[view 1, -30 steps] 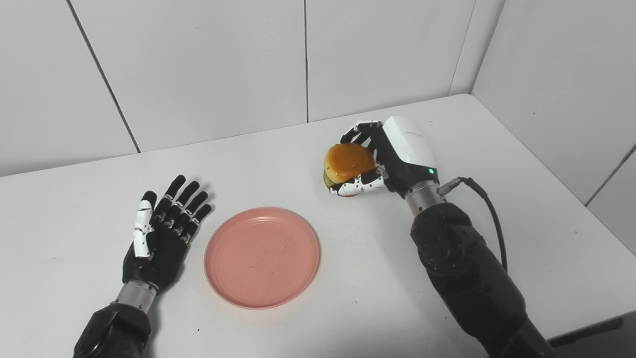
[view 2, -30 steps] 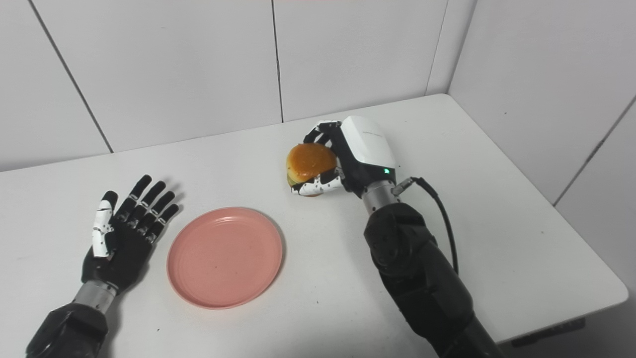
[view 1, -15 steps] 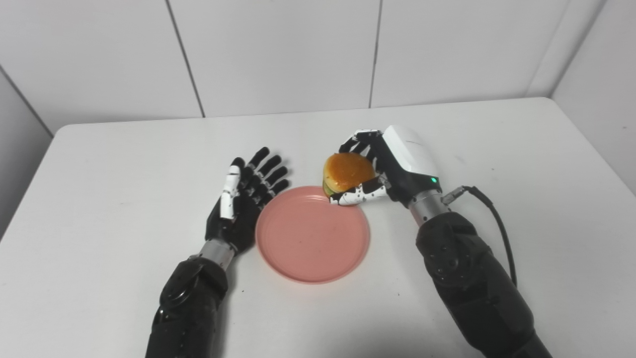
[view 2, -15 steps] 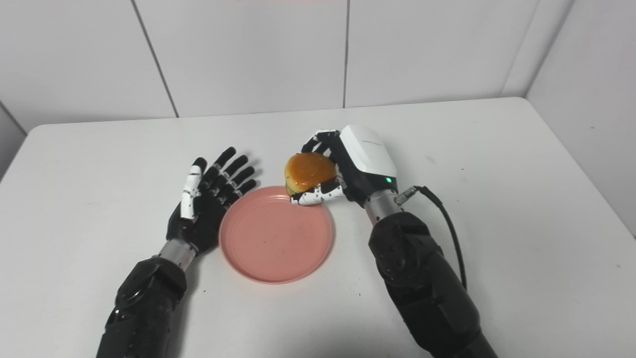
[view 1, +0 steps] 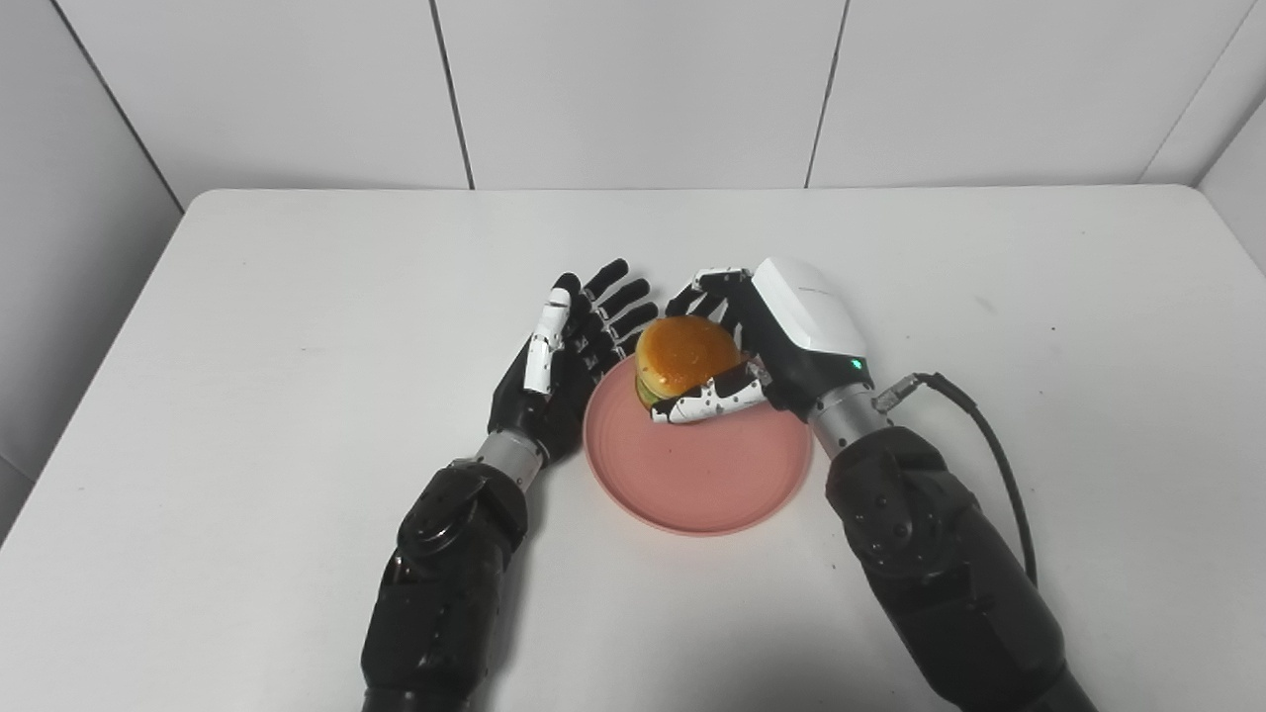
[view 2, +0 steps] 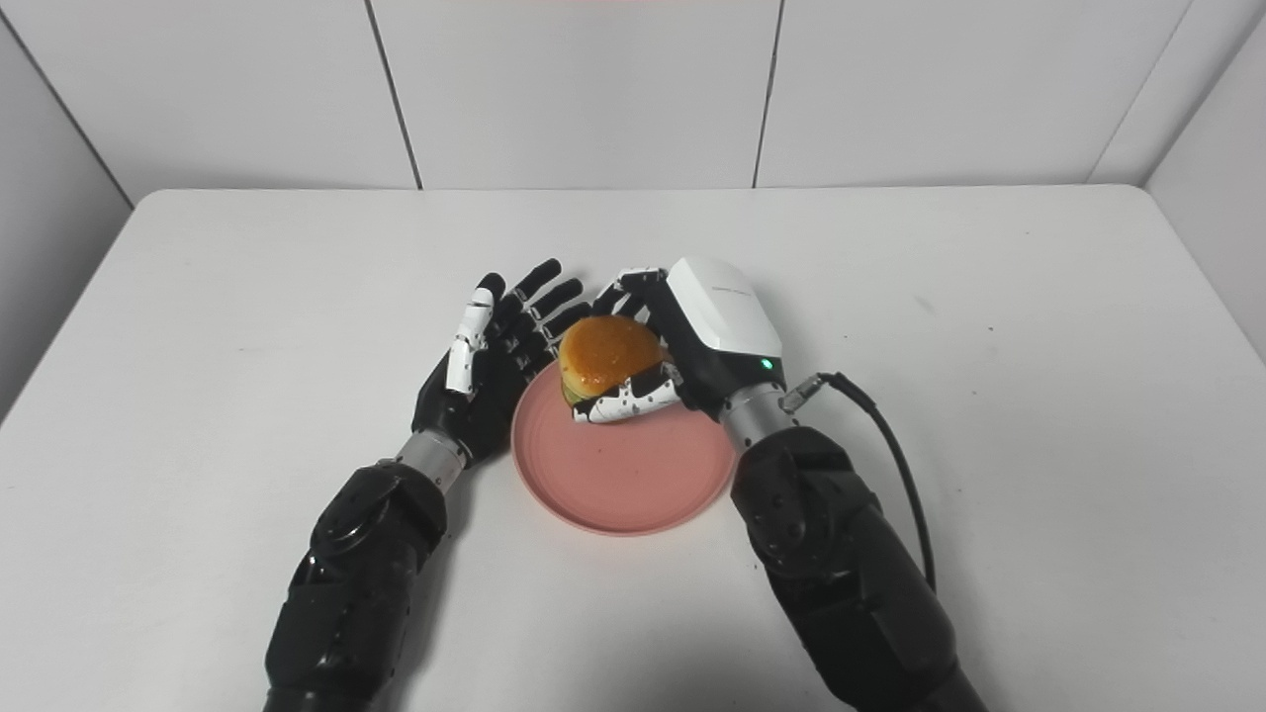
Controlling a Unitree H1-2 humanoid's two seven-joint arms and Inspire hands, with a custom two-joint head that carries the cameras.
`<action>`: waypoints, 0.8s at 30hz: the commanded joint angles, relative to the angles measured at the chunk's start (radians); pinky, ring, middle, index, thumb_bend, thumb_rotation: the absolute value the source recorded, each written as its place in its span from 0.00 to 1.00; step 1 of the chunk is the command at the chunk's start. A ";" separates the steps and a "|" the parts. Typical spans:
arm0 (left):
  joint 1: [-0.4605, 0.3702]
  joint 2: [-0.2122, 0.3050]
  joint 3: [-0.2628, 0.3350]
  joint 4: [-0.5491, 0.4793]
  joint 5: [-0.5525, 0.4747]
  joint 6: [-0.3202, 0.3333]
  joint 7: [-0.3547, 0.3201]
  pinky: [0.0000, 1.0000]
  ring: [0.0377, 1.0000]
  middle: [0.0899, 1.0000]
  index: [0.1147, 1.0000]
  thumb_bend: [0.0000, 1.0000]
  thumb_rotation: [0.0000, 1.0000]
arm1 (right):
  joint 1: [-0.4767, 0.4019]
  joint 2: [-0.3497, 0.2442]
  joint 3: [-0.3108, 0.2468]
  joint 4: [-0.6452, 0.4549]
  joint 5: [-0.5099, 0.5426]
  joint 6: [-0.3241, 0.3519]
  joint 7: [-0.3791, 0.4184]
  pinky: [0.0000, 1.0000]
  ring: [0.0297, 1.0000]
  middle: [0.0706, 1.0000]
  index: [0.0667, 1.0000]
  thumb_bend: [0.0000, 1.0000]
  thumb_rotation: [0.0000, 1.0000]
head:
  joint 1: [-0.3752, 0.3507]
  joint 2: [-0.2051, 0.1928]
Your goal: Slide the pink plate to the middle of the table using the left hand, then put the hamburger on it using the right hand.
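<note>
plate slid center | hamburger over rim, bun up

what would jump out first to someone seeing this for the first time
Probably the orange-bunned hamburger, gripped in the right hand over the far part of the pink plate in the middle of the white table. Next, the left hand, open with fingers spread, right against the plate's left rim.

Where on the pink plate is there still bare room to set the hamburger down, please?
The pink plate's near half is bare, bordered by its front rim. The far part is crowded: the right hand holds the hamburger over it, and the open left hand lies beside the left rim.
</note>
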 commanded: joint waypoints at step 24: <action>0.050 0.000 0.002 0.029 0.027 0.116 0.042 0.84 0.84 0.85 0.85 0.41 1.00 | 0.023 -0.019 0.004 -0.037 -0.010 -0.052 0.007 0.23 0.29 0.33 0.44 0.54 0.08 | -0.044 0.020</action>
